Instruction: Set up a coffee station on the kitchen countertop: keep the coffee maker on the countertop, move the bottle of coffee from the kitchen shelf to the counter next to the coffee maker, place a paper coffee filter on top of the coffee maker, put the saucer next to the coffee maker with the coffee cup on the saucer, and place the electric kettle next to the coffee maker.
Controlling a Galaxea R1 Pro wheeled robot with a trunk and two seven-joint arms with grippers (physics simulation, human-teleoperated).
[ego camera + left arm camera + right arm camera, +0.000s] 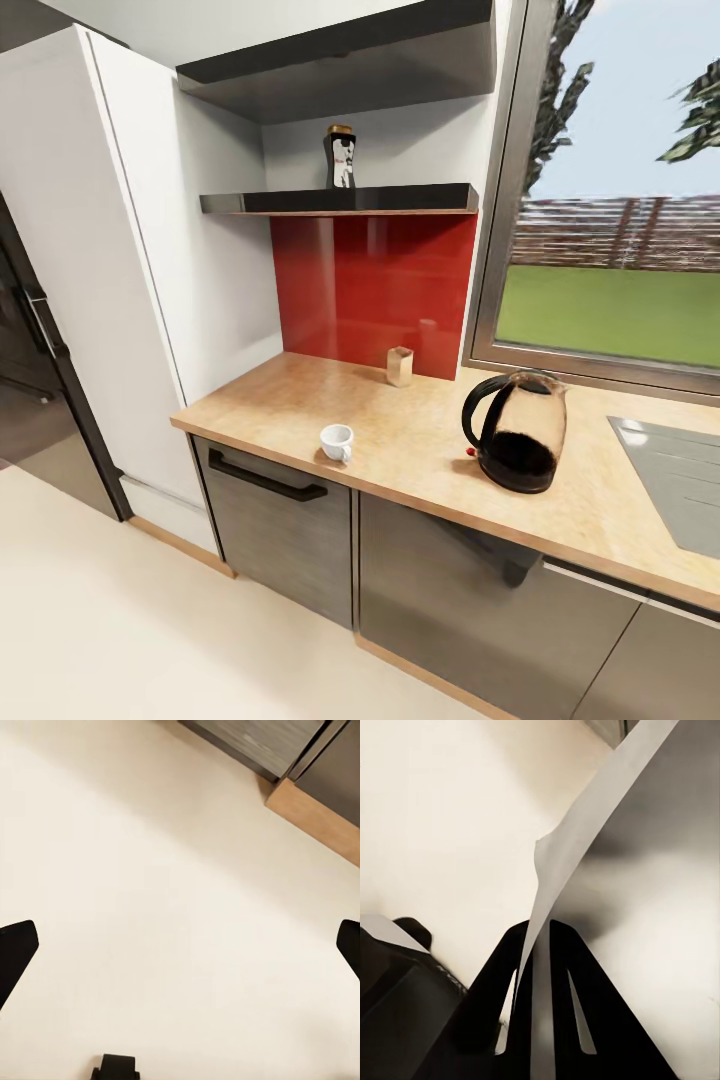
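Right claw [542, 937] clamped on the paper coffee filter [607, 855]; left claw [180, 945] spread wide over floor. Electric kettle [517, 432] and coffee cup [337, 441] sit on countertop [400, 450].

The head camera looks forward and down from some way back at the kitchen countertop [300, 400], taking in the dark cabinets [280, 520] and the pale floor [120, 640]. The left wrist camera points down past the left gripper [180, 945] at that same floor [150, 870], with a cabinet corner [285, 750] ahead of the claw. The right wrist camera sits close behind the right gripper [542, 945], also facing floor [435, 810].
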